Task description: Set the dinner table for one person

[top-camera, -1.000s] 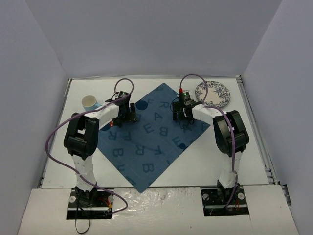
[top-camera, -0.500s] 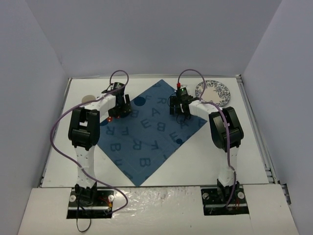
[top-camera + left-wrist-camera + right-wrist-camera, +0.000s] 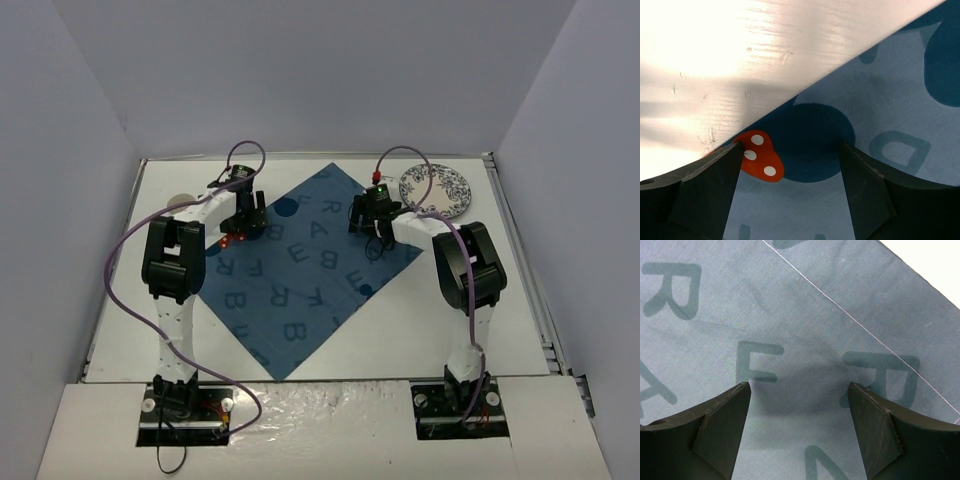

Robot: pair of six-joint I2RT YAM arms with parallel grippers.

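Two grippers hang low over the blue lettered placemat (image 3: 300, 275), which lies turned like a diamond on the white dinner table (image 3: 500, 300). That table fills the floor of the top view, with the arm bases at its 6 o'clock edge.

The left gripper (image 3: 245, 225) is at about 10 o'clock on the placemat, near its edge. In its wrist view the left gripper (image 3: 791, 150) is spread wide and grips nothing. Between the fingers (image 3: 700, 195) lie a dark printed dot and bare cloth, with white tabletop (image 3: 715, 60) toward 11 o'clock. A small red piece with three white dots (image 3: 760, 157) sits at the cloth's edge, just beside the finger on the 9 o'clock side.

The right gripper (image 3: 367, 222) is at about 2 o'clock on the placemat. Its wrist view shows the right gripper (image 3: 799, 387) equally wide, with nothing held and only printed letters and a stitched hem below. Whether either pair of tips presses the cloth cannot be told.

A blue-patterned plate (image 3: 434, 190) rests on the table at 1 o'clock, beside the placemat.
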